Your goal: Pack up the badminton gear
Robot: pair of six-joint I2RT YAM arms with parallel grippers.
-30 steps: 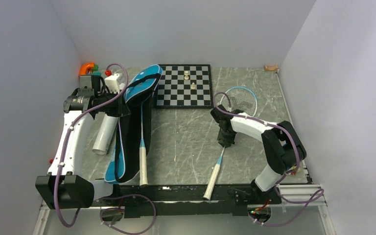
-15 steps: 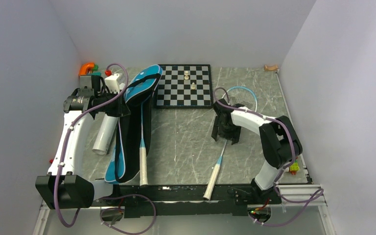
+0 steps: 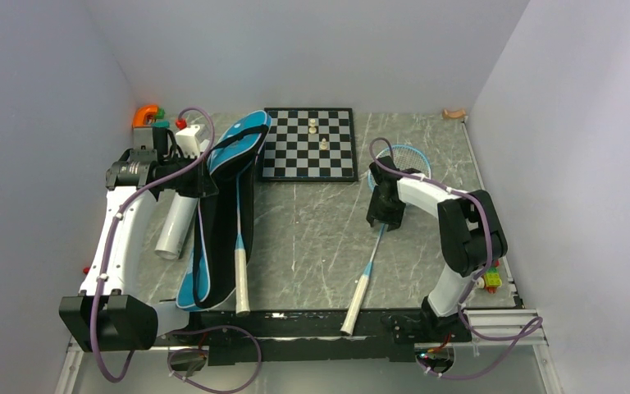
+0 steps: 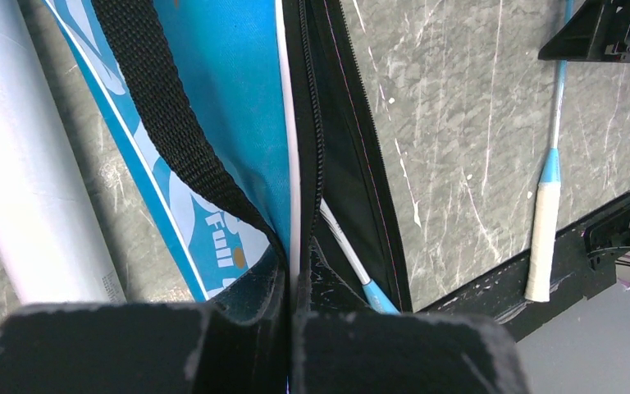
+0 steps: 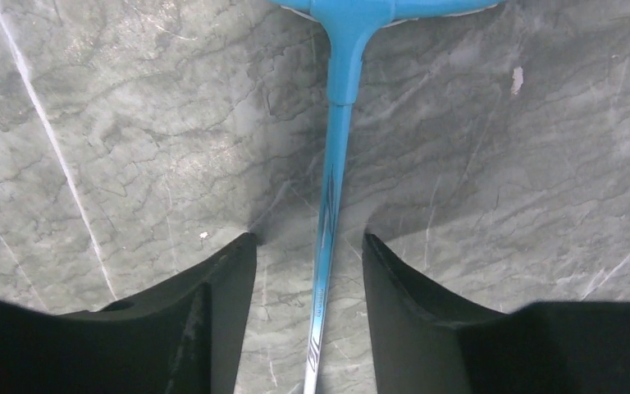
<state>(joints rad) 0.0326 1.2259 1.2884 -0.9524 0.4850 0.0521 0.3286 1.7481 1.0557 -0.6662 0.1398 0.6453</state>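
Note:
The blue racket bag (image 3: 243, 138) lies open along the left of the table, and one racket's white handle (image 3: 240, 279) sticks out of its near end. My left gripper (image 3: 200, 176) is shut on the bag's upper flap (image 4: 221, 98), pinching its white-piped edge (image 4: 294, 275). The white tube (image 3: 176, 223) lies just left of the bag. A second light-blue racket (image 3: 372, 258) lies on the table at the right. My right gripper (image 3: 384, 215) stands open, astride its thin shaft (image 5: 328, 197) just below the head, touching nothing.
A chessboard (image 3: 309, 144) with a few pieces sits at the back centre. A tan wooden piece (image 3: 454, 114) lies in the far right corner. An orange object (image 3: 145, 113) sits in the far left corner. Small coloured parts (image 3: 492, 280) sit beside the right arm.
My right gripper opened, let go of the racket shaft and slid along it toward the head, then narrowed a little. The left arm and the bag stayed put.

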